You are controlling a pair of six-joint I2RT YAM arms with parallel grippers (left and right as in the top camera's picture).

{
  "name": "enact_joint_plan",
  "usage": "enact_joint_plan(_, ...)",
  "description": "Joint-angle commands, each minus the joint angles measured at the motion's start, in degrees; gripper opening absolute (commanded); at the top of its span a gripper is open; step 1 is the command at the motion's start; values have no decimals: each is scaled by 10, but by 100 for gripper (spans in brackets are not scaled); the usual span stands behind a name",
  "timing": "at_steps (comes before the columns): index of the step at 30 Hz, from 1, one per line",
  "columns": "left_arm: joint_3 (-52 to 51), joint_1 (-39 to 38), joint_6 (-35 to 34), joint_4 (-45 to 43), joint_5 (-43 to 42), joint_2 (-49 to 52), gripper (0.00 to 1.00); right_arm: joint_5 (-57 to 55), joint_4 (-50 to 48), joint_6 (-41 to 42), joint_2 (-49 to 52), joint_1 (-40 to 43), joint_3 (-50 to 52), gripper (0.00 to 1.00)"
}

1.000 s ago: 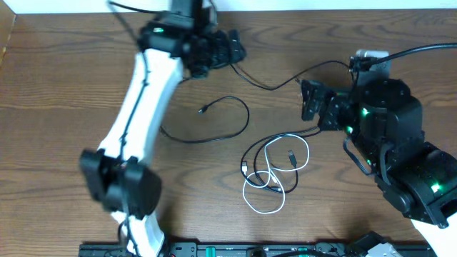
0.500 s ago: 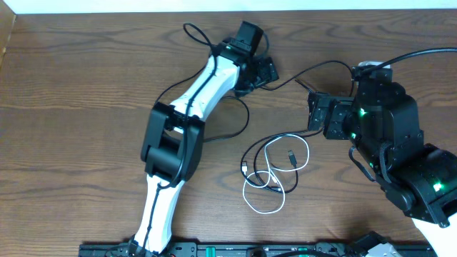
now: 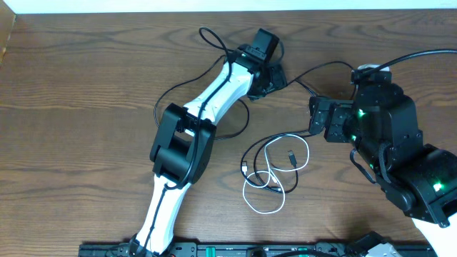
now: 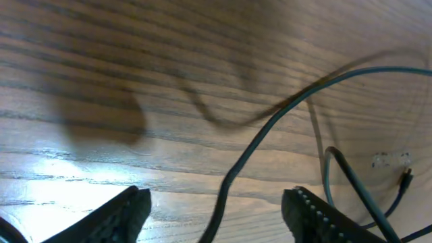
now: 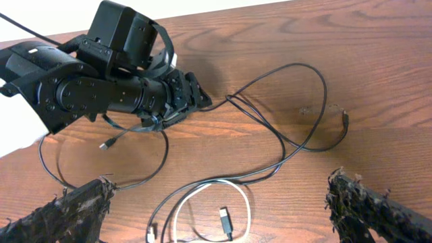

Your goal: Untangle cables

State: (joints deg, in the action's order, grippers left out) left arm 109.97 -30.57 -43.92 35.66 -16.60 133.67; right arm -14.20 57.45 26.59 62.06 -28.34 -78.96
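Left end effector (image 4: 219, 216): released, with its two fingers (image 4: 128, 209) spread wide near the far edge of the worktop (image 3: 71, 107).
What it touches: the long black cable (image 4: 270, 121) runs up between the fingers. In the left wrist view it stays clear of both fingertips, so nothing is clamped.
Left arm (image 3: 214, 100): stretched diagonally from the near edge up to the far middle of the worktop.
Right end effector (image 5: 219, 192): also released, fingers far apart. It holds nothing, and I see no cable touching the fingers. The overhead view puts it to the right of the left end effector, well apart from it.
Long black cable, course: from the left end effector it swings towards the right arm in a broad curve. It then bends back to the near middle of the worktop, where it joins the tangle.
White cable (image 3: 271, 212): lies in loose loops at the near middle of the worktop, below and between the two end effectors. Black strands cross it several times, so it is not yet separated.
Plug in the tangle: a small black plug lies inside the upper white loop.
Second black cable (image 3: 239, 127): lies in a wide open loop beside and partly under the left arm. It is left of the tangle and apart from the white cable. Its small plug shows in the right wrist view just below the left end effector.
Loose plug: another small black plug lies by itself on the bare wood to the right in the right wrist view. I cannot tell which black cable it ends.
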Motion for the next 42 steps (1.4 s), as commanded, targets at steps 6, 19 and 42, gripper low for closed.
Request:
enact_joint_plan(6,5,2,-3,-2,64,6,47,-9,7,6,-6,3,-3,99)
enact_joint_plan(19,5,5,0,0,33,-5,8,-14,16,3,-6,3,-3,99)
enact_joint_plan(42,5,80,1,-228,21,-385,7,-67,56,2,-6,3,-3,99)
